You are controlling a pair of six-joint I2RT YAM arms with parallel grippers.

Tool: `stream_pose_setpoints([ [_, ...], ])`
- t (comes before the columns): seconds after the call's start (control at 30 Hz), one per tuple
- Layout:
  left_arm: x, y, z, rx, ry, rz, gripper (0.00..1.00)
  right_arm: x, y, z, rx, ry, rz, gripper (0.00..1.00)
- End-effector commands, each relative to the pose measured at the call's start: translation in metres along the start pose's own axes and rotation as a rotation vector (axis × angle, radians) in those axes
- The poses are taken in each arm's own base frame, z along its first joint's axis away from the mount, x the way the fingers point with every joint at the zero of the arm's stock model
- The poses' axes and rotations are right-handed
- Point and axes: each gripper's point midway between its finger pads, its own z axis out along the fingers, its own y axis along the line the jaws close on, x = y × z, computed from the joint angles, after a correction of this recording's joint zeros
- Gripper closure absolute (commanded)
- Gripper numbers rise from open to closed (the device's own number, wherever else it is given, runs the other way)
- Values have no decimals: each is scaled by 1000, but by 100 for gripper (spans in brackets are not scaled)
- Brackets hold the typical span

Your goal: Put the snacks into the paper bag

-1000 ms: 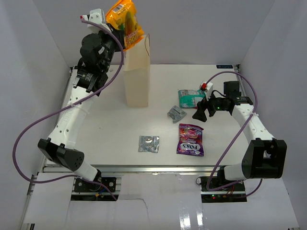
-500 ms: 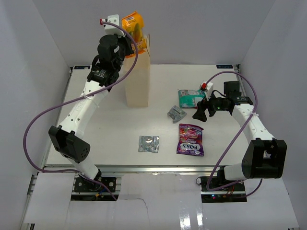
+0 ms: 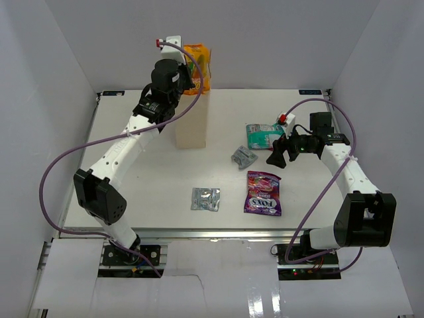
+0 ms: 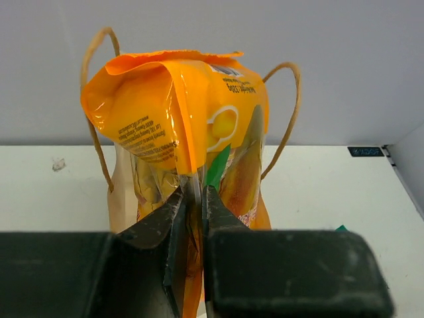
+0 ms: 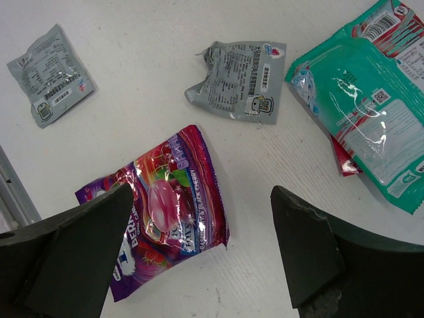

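My left gripper (image 3: 188, 71) is shut on the orange packet (image 3: 198, 66), pinching its lower middle (image 4: 179, 112) between both fingers. The packet hangs right at the open top of the cream paper bag (image 3: 191, 129), whose thin handles (image 4: 289, 106) show behind it. To the right, my right gripper (image 3: 279, 154) hovers open and empty over the table. Below it lie the purple-pink packet (image 5: 165, 205), a silver-grey packet (image 5: 242, 79), a second silver-grey one (image 5: 50, 73) and the teal-and-white packet (image 5: 361, 112), which partly covers a small red packet (image 5: 341, 159).
The loose packets are spread over the right half of the white table (image 3: 132, 192): teal (image 3: 262, 134), silver (image 3: 243, 156), purple (image 3: 263, 192), and another silver (image 3: 205, 199) near the front middle. White walls close in the sides and back.
My left arm has carried the orange packet rightward and down, from left of the bag's top to its opening. The right arm has not moved.
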Motion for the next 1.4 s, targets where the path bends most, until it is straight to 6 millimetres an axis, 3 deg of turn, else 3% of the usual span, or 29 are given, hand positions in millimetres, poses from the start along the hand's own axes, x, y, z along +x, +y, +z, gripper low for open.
stream_pose_setpoints([
  [0.0, -47, -2, -8, -4, -141, -55, 82, -1, 3, -1, -16, -14, 4, 10],
  [0.07, -46, 1, -7, -20, -139, -50, 80, -2, 4, -1, -17, -17, 2, 10],
  [0.17, -45, 2, -8, -21, -135, -42, 68, -2, 4, -1, -17, -18, 6, 10],
  [0.27, -44, 0, -8, -10, -127, -41, 50, -2, 5, -1, -22, -19, 5, 10],
  [0.33, -45, -3, -9, 5, -127, -44, 44, -2, 7, -1, -33, -22, 6, 10],
  [0.47, -57, -12, -17, 62, -139, -57, 33, -2, 10, 1, -51, -29, 21, 10],
  [0.6, -84, -25, -35, 143, -176, -74, 21, -1, 4, 9, -37, -25, 132, 7],
  [0.63, -94, -32, -46, 192, -187, -81, 16, -2, -4, 10, 0, -24, 188, 6],
  [0.73, -102, -44, -68, 281, -174, -95, 12, 5, -34, 16, 165, 19, 352, 1],
  [0.77, -109, -43, -84, 298, -175, -107, 11, 5, -44, 17, 216, 28, 376, 0],
  [0.8, -110, -43, -93, 314, -170, -117, 10, 7, -66, 15, 318, 59, 399, 0],
  [0.83, -95, -44, -98, 336, -132, -117, 10, 7, -74, 16, 370, 67, 443, 0],
  [0.87, -104, -42, -121, 356, -147, -139, 9, 6, -97, 12, 469, 77, 456, 0],
  [0.9, -78, -38, -124, 353, -92, -143, 10, 5, -106, 11, 510, 78, 468, 0],
  [0.93, -71, -35, -133, 358, -79, -151, 10, 3, -115, 10, 542, 79, 467, 0],
  [0.97, -81, -30, -158, 371, -105, -185, 10, 3, -127, 14, 567, 77, 452, 0],
  [1.0, -51, -24, -160, 356, -47, -192, 10, 0, -139, 11, 615, 73, 437, 1],
  [1.03, -43, -19, -168, 349, -32, -205, 10, 6, -149, 17, 624, 93, 421, 2],
  [1.07, -49, -13, -190, 356, -54, -244, 10, 6, -159, 19, 652, 95, 407, 3],
  [1.1, -40, -10, -197, 351, -40, -262, 10, -3, -168, 18, 660, 83, 388, 4],
  [1.13, -11, -4, -198, 331, 19, -269, 10, -3, -174, 22, 655, 90, 372, 6],
  [1.2, -1, 4, -216, 322, 30, -323, 9, 12, -187, 35, 638, 141, 369, 8],
  [1.23, 23, 8, -217, 306, 84, -329, 9, 5, -194, 37, 620, 132, 359, 10],
  [1.3, 36, 11, -228, 308, 113, -367, 7, 22, -195, 52, 531, 170, 381, 10],
  [1.33, 45, 13, -230, 299, 137, -382, 6, 14, -195, 58, 487, 155, 371, 10],
  [1.37, 65, 16, -231, 284, 175, -391, 6, 23, -196, 63, 422, 150, 402, 10],
])
